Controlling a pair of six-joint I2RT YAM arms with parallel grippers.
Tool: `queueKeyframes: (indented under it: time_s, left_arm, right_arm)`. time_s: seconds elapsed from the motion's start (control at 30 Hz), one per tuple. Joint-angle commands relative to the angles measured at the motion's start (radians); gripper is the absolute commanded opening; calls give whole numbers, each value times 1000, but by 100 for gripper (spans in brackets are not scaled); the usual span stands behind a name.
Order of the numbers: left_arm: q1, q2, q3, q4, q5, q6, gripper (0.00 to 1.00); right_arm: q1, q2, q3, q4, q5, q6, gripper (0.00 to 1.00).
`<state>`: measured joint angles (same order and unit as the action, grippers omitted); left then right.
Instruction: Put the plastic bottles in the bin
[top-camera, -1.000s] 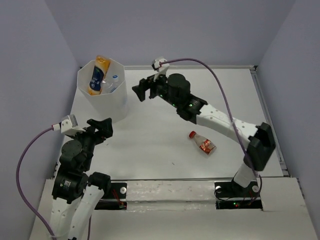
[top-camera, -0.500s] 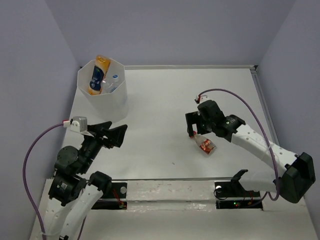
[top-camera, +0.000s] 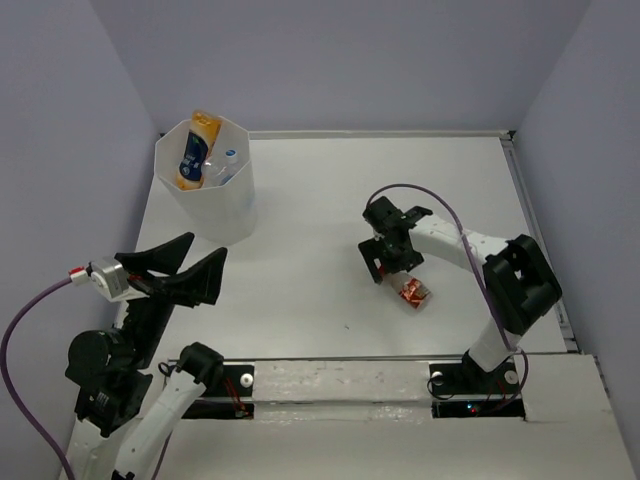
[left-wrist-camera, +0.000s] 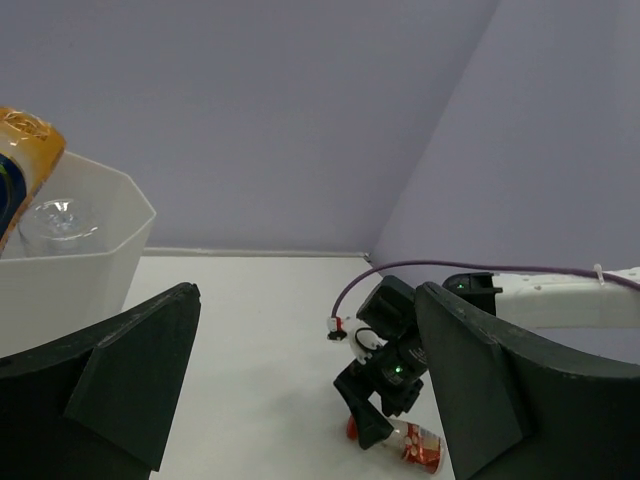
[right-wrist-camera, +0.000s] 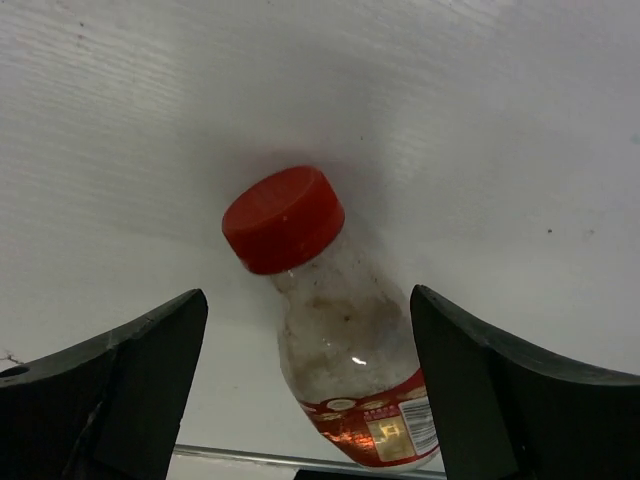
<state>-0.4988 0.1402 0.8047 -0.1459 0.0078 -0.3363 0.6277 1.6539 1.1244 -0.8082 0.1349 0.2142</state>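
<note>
one red-capped bottle (right-wrist-camera: 340, 340) lies on its side on the table (top-camera: 300, 200), right between the wide-spread fingers of the right gripper (right-wrist-camera: 305, 300), with a gap on either side and neither finger touching it. the left gripper (top-camera: 190, 262) hangs agape and holds nothing, well apart from that bottle. the bin (top-camera: 228, 205) stands beyond the left gripper, a little to its left, with an orange bottle (top-camera: 203, 130) and a clear bottle (top-camera: 226, 160) inside.

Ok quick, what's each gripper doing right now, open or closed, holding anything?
Left gripper: open, empty.
Right gripper: open, one finger on each side of the red-capped bottle, not gripping it.
</note>
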Motion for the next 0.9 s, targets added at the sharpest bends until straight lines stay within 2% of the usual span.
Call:
queueKeyframes:
  time_s: [0.0, 0.2, 0.23, 0.33, 0.37, 0.5, 0.63, 0.73, 0.77, 0.87]
  left_arm:
    - [-15, 29, 42, 40, -109, 48, 99]
    - [-18, 3, -13, 97, -138, 43, 99]
    - [-20, 1, -22, 103, -141, 43, 99]
    - [-20, 7, -42, 111, -155, 52, 99]
    - [-20, 9, -47, 109, -161, 51, 99]
    - [-21, 6, -50, 101, -186, 46, 99]
    - [-21, -8, -47, 74, -288, 39, 99]
    - [-23, -19, -41, 36, -454, 31, 99]
    - [-23, -22, -39, 26, -541, 14, 99]
    - [-21, -43, -53, 25, -589, 6, 99]
  right_arm:
    - [-11, 84, 93, -5, 14, -76, 85]
    - [-11, 179, 112, 29, -15, -95, 66]
    - [-11, 182, 112, 35, -21, -95, 59]
    - [-11, 185, 126, 47, -15, -99, 47]
    - [-11, 185, 136, 56, -18, -99, 38]
    - [-11, 159, 190, 73, -38, -87, 21]
    - [21, 81, 316, 116, -84, -84, 17]
    - [67, 32, 475, 179, -115, -69, 10]
    - [82, 27, 518, 243, -126, -65, 10]
    - [141, 33, 693, 395, -182, -56, 9]
